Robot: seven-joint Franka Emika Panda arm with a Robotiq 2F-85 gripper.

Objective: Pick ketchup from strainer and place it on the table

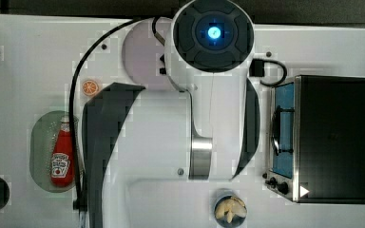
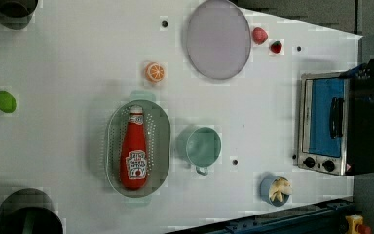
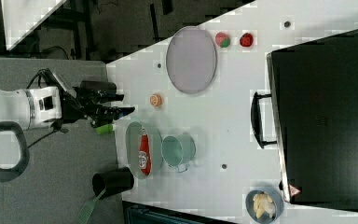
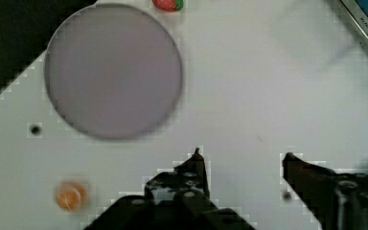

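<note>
Seemingly light, stiff, smooth plastic: ketchup (image 1: 62, 156) lies flat inside strainer (image 1: 40, 142) in top view. Left view: cap away from label; grasp best across red body above label. Wrist view: gripper (image 4: 242, 155) spread wide, empty, above bare table (image 4: 249, 86).
</note>
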